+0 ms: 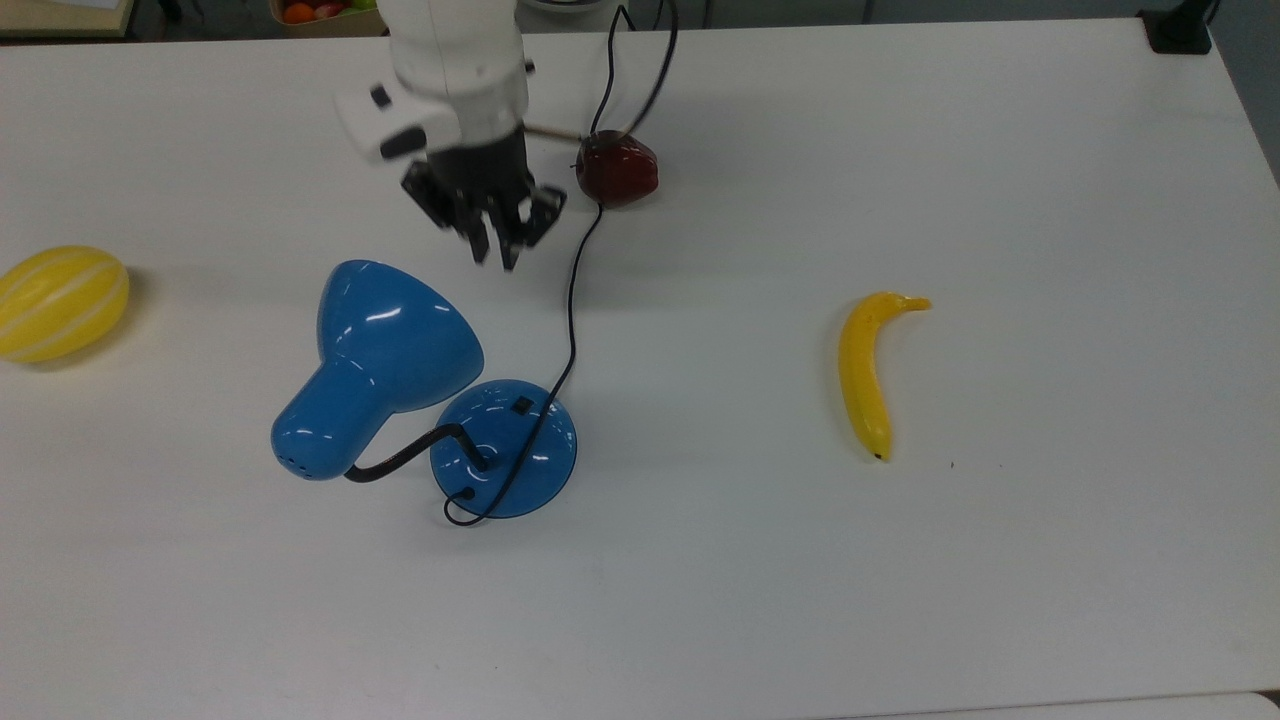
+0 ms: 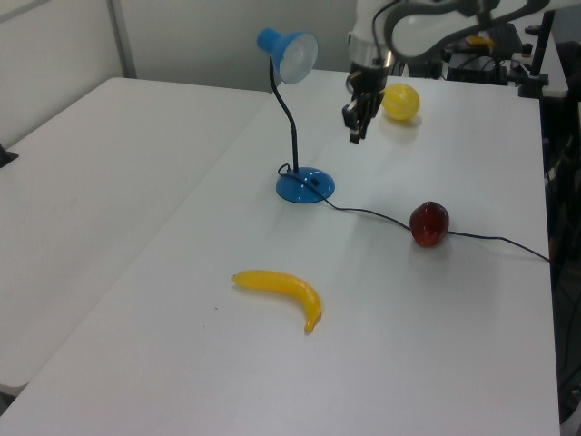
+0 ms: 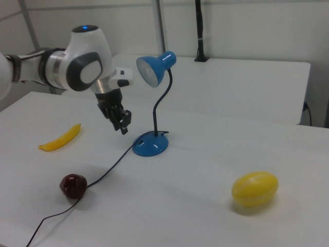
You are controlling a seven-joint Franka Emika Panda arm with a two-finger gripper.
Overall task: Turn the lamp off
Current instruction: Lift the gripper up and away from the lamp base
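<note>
The blue lamp (image 1: 385,345) stands on the white table, its bell shade leaning toward the top view's left on a black bent neck (image 1: 405,458). Its round base (image 1: 535,455) carries a small black switch (image 1: 521,405), uncovered. A black cord (image 1: 570,320) runs from the base toward the top view's top. My gripper (image 1: 493,254) hangs in the air above and behind the base, clear of the lamp, fingers slightly apart and holding nothing. In the left view the gripper (image 2: 355,133) is level with the neck, to the right of the shade (image 2: 289,50). In the right view the gripper (image 3: 123,125) hangs left of the base (image 3: 150,144).
A banana (image 1: 865,375) lies at the top view's right. A yellow melon (image 1: 60,300) sits at the left edge. A dark red apple (image 1: 618,170) rests beside the cord near my arm. A fruit bowl (image 1: 330,10) and a black mount (image 1: 1180,30) stand at the far edge.
</note>
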